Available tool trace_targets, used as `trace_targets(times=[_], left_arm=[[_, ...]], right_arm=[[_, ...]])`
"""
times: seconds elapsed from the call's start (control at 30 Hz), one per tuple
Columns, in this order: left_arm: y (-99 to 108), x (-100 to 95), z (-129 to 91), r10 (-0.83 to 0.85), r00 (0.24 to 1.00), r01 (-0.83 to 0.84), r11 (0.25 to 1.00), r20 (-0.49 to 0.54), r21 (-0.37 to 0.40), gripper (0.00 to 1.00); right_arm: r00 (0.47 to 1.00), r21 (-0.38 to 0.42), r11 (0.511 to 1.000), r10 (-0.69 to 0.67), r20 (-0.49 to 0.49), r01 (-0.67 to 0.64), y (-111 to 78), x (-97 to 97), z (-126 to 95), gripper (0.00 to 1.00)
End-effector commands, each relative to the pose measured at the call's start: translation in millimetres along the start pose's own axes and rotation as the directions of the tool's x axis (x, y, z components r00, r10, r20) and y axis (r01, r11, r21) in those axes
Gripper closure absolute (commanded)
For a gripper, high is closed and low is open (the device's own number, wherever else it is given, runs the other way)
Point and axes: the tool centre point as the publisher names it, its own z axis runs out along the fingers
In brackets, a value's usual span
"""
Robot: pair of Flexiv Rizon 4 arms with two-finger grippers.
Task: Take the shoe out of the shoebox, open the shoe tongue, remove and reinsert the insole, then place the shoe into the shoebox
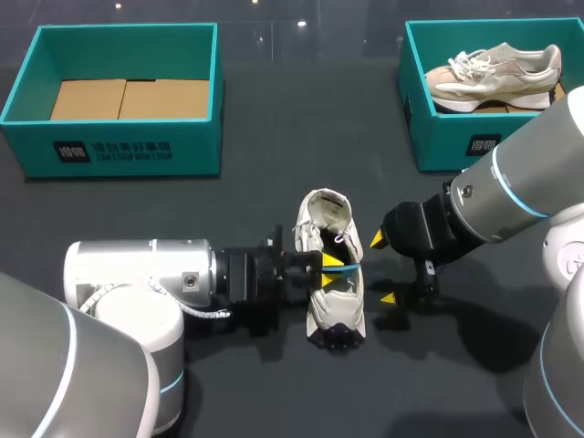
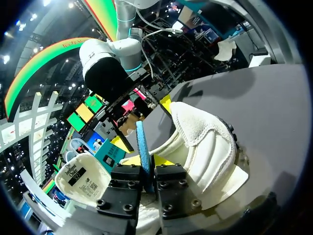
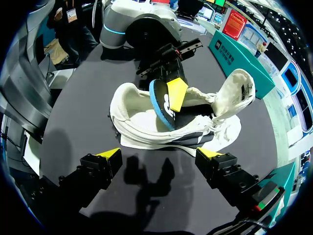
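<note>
Pinching: insole [image 3: 157, 100] is held edge-on by left fingers [image 3: 175, 94], half inside shoe [image 1: 336, 315] on bench [image 1: 274, 137], likely to clear the opening | right fingers [image 3: 110, 156] are spread beside shoe, unloaded, probably for bracing.

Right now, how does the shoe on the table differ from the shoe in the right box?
The shoe on the table lies on the bare tabletop; the shoe in the box sits inside the teal box. The shoe on the table has its tongue pulled open and a blue insole sticking out, held by the left gripper's fingers; the shoe in the box shows no insole. Both are pale sneakers.
</note>
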Motion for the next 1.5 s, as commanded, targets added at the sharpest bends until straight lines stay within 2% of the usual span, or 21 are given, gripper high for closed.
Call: trace_targets(times=[0.03,0.3,0.47,0.7,0.8,0.87,0.93,1.2,1.43,1.5], left_arm=[[-5,0.5,-8,-0.012,1.0,0.012,1.0,-0.01,0.027,0.68],[-30,0.5,-17,-0.014,1.0,0.015,0.998,-0.014,0.066,0.6],[-37,1.0,-17,-0.019,0.999,0.021,0.997,-0.031,0.078,0.61],[-40,1.5,-8,-0.03,0.996,0.035,0.998,-0.083,0.052,0.63],[-35,2.6,-1,-0.035,0.993,0.039,0.999,-0.115,0.035,0.64],[-30,3.0,4,-0.038,0.991,0.042,0.999,-0.13,0.028,0.69],[-24,4.5,8,-0.028,0.99,0.03,0.999,-0.139,0.017,1.0],[-9,10.5,1,0.018,0.986,-0.018,1.0,-0.167,0.002,1.0],[15,13.6,-4,0.047,0.985,-0.063,0.994,-0.165,-0.093,1.0],[19,11.9,-6,0.035,0.987,-0.05,0.994,-0.157,-0.097,1.0]], right_arm=[[1.0,0.001,1.0,0.0,0.003,0.0,-0.2,1.7,0,0.0],[1.0,0.001,1.0,0.0,0.003,0.0,-0.2,1.7,0,0.0],[1.0,0.001,1.0,0.0,0.003,0.0,-0.2,1.7,0,0.0],[1.0,0.001,1.0,0.0,0.003,0.0,-0.2,1.7,0,0.0],[1.0,0.001,1.0,0.0,0.003,0.0,-0.2,1.7,0,0.0],[1.0,0.001,1.0,0.0,0.003,0.0,-0.2,1.7,0,0.0],[1.0,0.001,1.0,0.0,0.003,0.0,-0.2,1.7,0,0.0],[1.0,0.001,1.0,0.0,0.003,0.0,-0.2,1.7,0,0.0],[1.0,0.001,1.0,0.0,0.003,0.0,-0.2,1.7,0,0.0],[1.0,0.001,1.0,0.0,0.003,0.0,-0.2,1.7,0,0.0]])
